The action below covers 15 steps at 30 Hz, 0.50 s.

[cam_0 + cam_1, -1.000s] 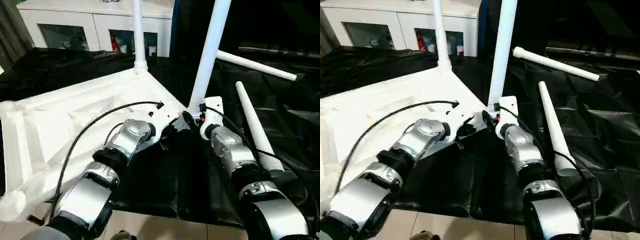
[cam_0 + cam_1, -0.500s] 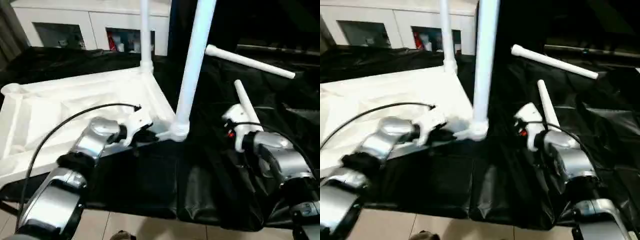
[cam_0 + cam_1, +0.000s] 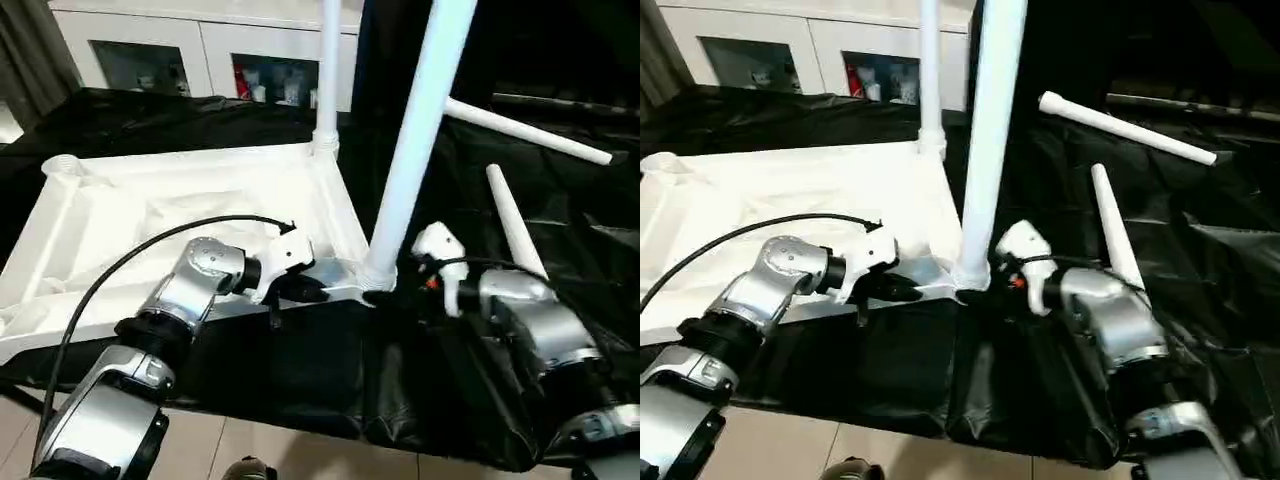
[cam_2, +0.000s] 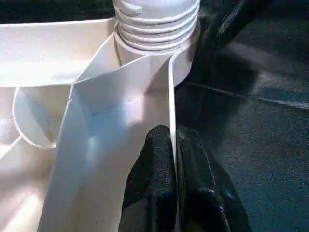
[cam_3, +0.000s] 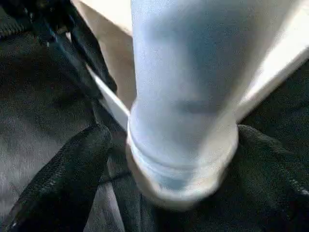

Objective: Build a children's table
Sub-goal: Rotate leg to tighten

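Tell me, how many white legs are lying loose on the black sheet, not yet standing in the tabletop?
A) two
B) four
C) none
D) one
A: two loose legs lie on the black sheet, while two others stand upright in corners of the tabletop.

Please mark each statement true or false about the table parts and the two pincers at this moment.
1. Two legs stand upright in the tabletop. True: near leg, far leg.
2. All four legs are mounted. False: two loose legs lie on the black sheet.
3. The left pincer is shut on the tabletop's edge wall. True.
4. The right pincer is shut tight. False: its fingers stand open on either side of the near leg's base.
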Motion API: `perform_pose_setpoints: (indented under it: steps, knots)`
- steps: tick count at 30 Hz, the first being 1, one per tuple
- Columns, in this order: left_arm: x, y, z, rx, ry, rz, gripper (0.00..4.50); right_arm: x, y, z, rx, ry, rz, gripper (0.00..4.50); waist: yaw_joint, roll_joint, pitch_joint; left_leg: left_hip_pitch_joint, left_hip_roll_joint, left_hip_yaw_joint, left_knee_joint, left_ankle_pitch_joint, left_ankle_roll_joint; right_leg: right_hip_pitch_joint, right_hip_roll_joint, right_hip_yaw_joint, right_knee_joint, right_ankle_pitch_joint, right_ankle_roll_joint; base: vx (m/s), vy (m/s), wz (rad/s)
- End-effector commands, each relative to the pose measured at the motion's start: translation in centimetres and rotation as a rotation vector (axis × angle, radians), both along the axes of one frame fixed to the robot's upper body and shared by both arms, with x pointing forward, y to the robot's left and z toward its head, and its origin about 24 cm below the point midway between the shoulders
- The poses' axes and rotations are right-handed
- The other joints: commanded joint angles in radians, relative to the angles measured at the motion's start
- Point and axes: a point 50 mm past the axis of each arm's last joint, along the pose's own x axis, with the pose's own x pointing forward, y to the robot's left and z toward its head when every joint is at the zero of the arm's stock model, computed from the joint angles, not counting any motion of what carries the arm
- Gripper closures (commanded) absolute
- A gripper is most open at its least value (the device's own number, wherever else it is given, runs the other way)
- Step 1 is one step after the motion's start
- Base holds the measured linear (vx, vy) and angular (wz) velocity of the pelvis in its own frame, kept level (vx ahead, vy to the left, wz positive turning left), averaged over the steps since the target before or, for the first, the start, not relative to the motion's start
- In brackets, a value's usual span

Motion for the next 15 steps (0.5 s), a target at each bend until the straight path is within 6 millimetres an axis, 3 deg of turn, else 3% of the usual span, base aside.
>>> perform_pose_setpoints:
  steps: [1, 9, 15]
  knots:
    - [-0.08, -1.06, 1.15, -0.050, -0.033, -0.053, 4.50, 0.41, -0.04, 0.86, 0.024, -0.021, -0.004, 0.39, -0.006, -0.001, -0.077, 0.030, 0.048, -0.019, -0.065, -0.182, 0.037, 0.050, -0.056, 0.051, -0.059, -0.043, -0.247, 0.000, 0.000, 0.00]
    - [-0.29, -1.05, 1.07, -0.044, -0.027, -0.055, 4.50, 0.38, 0.46, 0.57, 0.034, -0.018, 0.011, 0.39, -0.004, -0.001, -0.076, 0.028, 0.046, -0.019, -0.065, -0.178, 0.038, 0.052, -0.056, 0.051, -0.058, -0.034, -0.246, 0.000, 0.000, 0.00]
    - [-0.32, -0.90, 1.02, -0.040, -0.024, -0.050, 4.50, 0.31, 0.37, 0.36, 0.032, -0.012, 0.009, 0.96, -0.004, 0.000, -0.078, 0.028, 0.046, -0.019, -0.064, -0.173, 0.036, 0.052, -0.055, 0.051, -0.056, -0.024, -0.248, 0.000, 0.000, 0.00]
